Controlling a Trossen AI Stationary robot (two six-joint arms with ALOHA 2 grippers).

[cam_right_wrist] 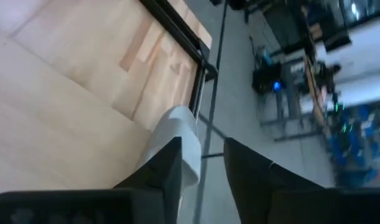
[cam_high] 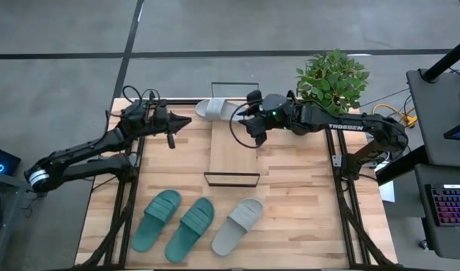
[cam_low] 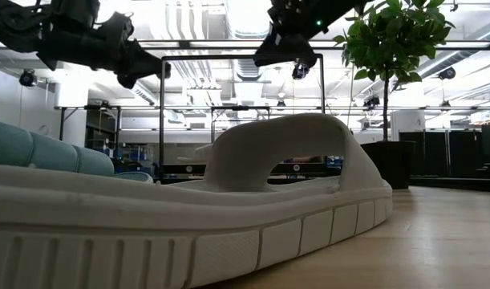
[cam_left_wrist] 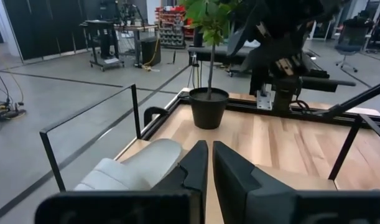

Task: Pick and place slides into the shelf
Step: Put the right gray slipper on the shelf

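Note:
A pale grey slide (cam_high: 213, 109) lies at the far left corner of the shelf (cam_high: 233, 150), a light plank with black wire end frames; it overhangs the plank's left edge. My right gripper (cam_high: 239, 114) hovers open just right of this slide's end (cam_right_wrist: 177, 134), raised about as high as the frame top in the low view (cam_low: 285, 50). My left gripper (cam_high: 186, 123) is shut, left of the same slide (cam_left_wrist: 130, 168), also raised (cam_low: 148, 72). Two teal slides (cam_high: 173, 223) and another grey slide (cam_high: 237, 226) lie near the table's near edge.
A potted plant (cam_high: 331, 75) stands at the table's far right, close behind my right arm. The shelf's upright wire frames (cam_left_wrist: 84, 118) rise at both of its ends. Bare tabletop (cam_high: 301, 196) lies right of the shelf. The near grey slide (cam_low: 228, 209) fills the low view.

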